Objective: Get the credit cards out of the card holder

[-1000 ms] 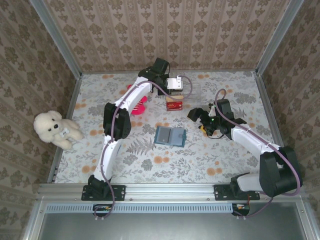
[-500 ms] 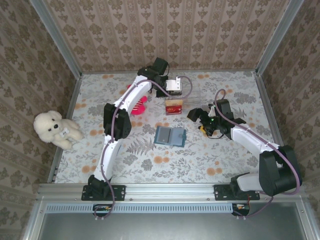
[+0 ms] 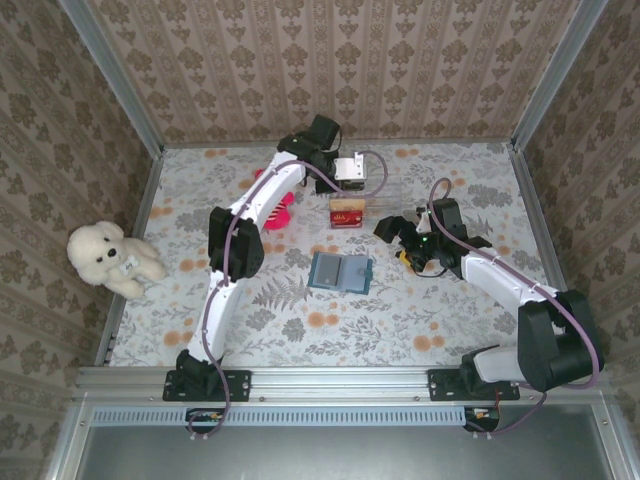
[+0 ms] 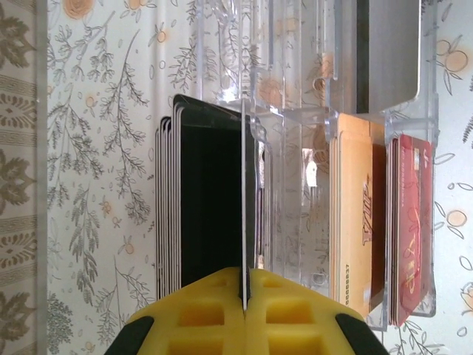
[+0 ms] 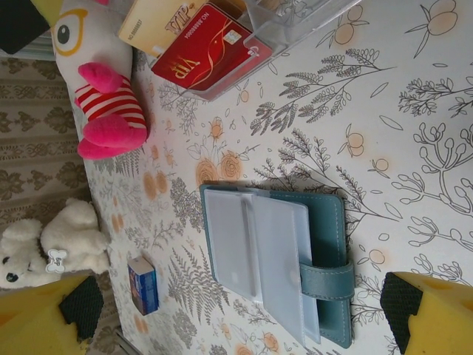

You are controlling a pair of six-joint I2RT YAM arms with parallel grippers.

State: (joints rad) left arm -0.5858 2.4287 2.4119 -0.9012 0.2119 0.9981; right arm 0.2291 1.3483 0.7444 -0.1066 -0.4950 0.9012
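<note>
The teal card holder [image 3: 340,271] lies open on the table, its clear inner sleeves [image 5: 259,255] spread and the strap to one side. My right gripper [image 5: 236,314] hovers over it, open, its yellow fingers [image 5: 436,310] wide apart and touching nothing; from above it [image 3: 405,240] sits just right of the holder. My left gripper [image 4: 244,292] is shut on a thin card seen edge-on [image 4: 243,207], held over the clear tray [image 4: 295,148]. An orange-gold credit card [image 4: 355,222] and a red one [image 4: 410,222] stand in the tray's slots [image 3: 347,212].
A stack of black cards [image 4: 207,207] stands in the tray beside the held card. A pink and white toy [image 5: 103,103] lies left of the tray. A white plush dog [image 3: 105,258] sits at the left wall, and a small blue box [image 5: 144,285] lies near the holder.
The left gripper has shifted slightly over the tray with its card. The right arm and the card holder have stayed put.
</note>
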